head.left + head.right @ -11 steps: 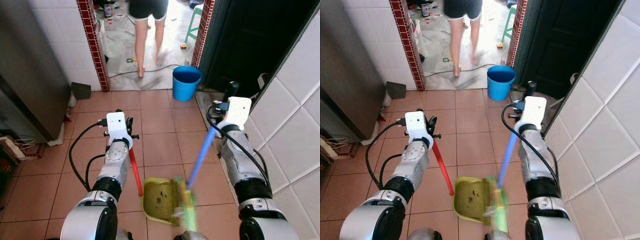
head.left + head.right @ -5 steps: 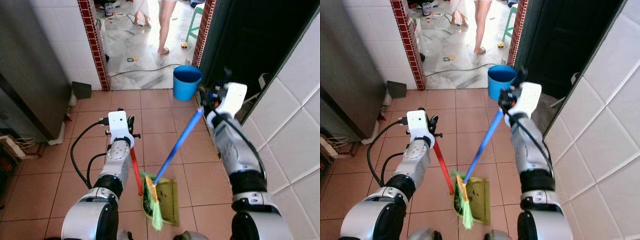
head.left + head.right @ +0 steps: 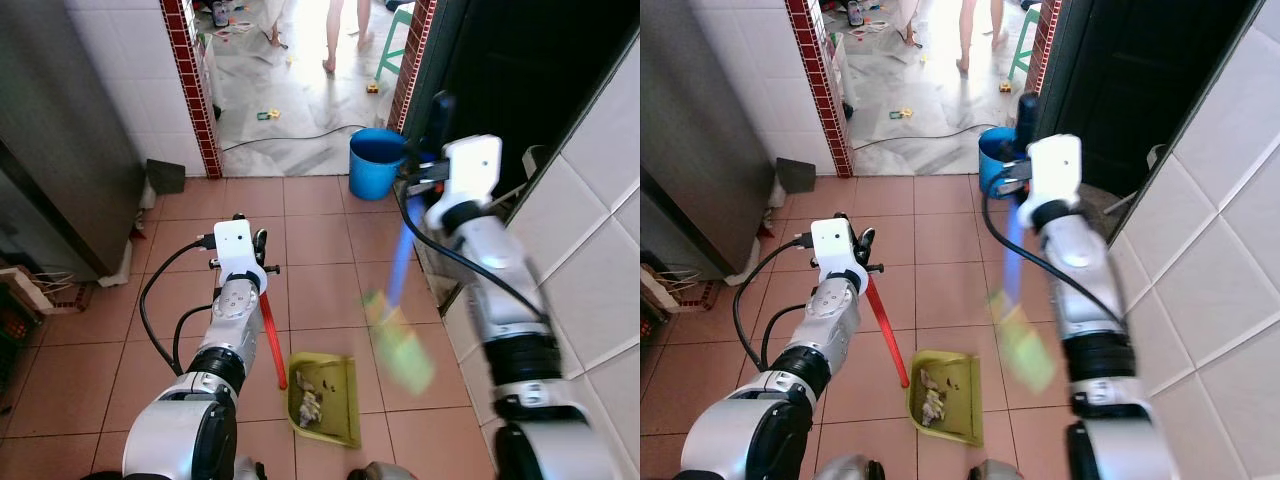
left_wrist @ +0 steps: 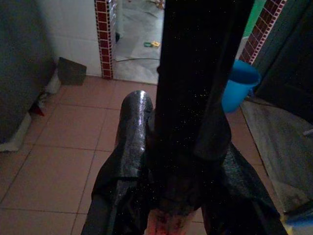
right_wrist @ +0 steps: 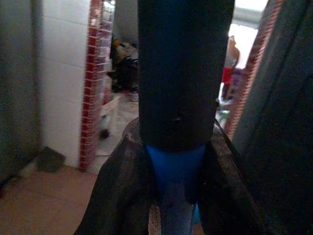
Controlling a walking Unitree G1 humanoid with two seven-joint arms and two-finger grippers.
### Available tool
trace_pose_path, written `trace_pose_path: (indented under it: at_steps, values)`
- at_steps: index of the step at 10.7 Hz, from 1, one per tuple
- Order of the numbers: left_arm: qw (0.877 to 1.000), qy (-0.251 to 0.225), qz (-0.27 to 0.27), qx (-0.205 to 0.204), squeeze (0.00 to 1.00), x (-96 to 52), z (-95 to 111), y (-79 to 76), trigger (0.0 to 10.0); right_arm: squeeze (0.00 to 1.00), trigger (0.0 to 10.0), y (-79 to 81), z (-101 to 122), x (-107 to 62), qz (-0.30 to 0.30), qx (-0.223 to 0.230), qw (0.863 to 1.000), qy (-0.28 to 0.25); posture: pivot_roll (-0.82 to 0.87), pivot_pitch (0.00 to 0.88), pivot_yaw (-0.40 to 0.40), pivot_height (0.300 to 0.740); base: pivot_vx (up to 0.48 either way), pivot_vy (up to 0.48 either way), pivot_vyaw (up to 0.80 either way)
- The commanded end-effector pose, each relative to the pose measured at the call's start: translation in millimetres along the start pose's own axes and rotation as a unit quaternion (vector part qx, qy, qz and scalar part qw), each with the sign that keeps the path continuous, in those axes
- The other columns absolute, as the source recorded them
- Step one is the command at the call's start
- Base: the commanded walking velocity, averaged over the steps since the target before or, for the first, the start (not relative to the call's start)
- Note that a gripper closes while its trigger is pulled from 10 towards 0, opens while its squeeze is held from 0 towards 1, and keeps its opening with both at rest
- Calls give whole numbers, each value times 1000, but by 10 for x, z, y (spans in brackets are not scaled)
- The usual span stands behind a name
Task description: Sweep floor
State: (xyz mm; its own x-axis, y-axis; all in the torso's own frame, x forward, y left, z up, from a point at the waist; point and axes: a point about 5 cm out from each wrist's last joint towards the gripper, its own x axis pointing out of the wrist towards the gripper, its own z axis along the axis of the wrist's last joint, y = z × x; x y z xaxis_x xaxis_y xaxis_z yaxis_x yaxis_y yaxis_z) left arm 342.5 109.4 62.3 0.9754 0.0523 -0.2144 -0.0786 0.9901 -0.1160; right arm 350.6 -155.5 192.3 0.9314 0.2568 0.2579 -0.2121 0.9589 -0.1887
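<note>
The sweep-into-the-pan step looks all but finished: the yellow dustpan [image 3: 326,400] sits on the tiled floor [image 3: 310,285] at about 6 o'clock in the head view, with a small heap of pale debris [image 3: 308,402] lying inside it. The left pincer [image 3: 250,262] is clenched on the dustpan's red handle [image 3: 270,338], which slants down to the pan's near-left corner; the left wrist view shows the fingers [image 4: 133,132] closed round the dark upper end of that handle. The right pincer [image 3: 432,160], up at about 1 o'clock, is grasping the blue shaft [image 3: 400,262] of the broom, and the right wrist view shows the blue stick [image 5: 175,164] pinched between its fingers. The green broom head [image 3: 400,345], blurred by motion, hangs in the air just right of the pan, clear of the tiles.

Half a second ago the bristles were planted on the pan's left lip and the shaft leaned across from upper right; now the broom has swung out to 3 o'clock of the pan and lifted, and the debris has come into sight in the pan. The pan itself has barely shifted.

Next, I'd judge, either another pass for stray bits on the floor or carrying the pan off level, so nothing spills. A blue bucket [image 3: 374,163] stands at 12 o'clock by the doorway, where a person's legs [image 3: 340,30] stand beyond.
</note>
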Motion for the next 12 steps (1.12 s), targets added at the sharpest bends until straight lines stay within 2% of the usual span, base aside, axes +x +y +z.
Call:
trace_pose_path:
  at_steps: [1, 3, 4, 5, 8, 10, 12]
  values:
    - [999, 44, -1, -21, 0, -43, -163, -21, 10000, 0, 10000, -35, 70, -25, -7, -13, 1000, -23, -90, 24, -24, 740, 0, 0, 0]
    - [999, 39, -3, -22, 0, -37, -147, -18, 10000, 0, 10000, -109, -71, -118, -33, -28, 999, 6, -96, 20, -20, 740, 0, 0, 0]
    - [999, 26, -8, -26, 0, -28, -105, -11, 10000, 0, 10000, -109, -168, -187, -54, 3, 998, 24, -95, 18, -16, 740, 0, 0, 0]
    - [999, 9, -6, -33, 0, -20, -52, 16, 10000, 0, 10000, -61, -277, -273, -66, 9, 997, 41, -93, 15, -12, 740, 0, 0, 0]
    - [999, -26, -11, -16, 0, -23, 51, 150, 10000, 0, 10000, 54, -499, -464, -104, 8, 991, 81, -71, 10, -2, 740, 0, 0, 0]
    - [998, -54, -32, -16, 0, -57, 106, 212, 10000, 0, 10000, 135, -555, -520, -112, 5, 990, 89, -59, 0, 4, 740, 0, 0, 0]
    - [994, -97, -46, -26, 0, -99, 258, 232, 10000, 0, 10000, 86, -490, -481, -133, -7, 989, 69, -61, 0, 14, 740, 0, 0, 0]
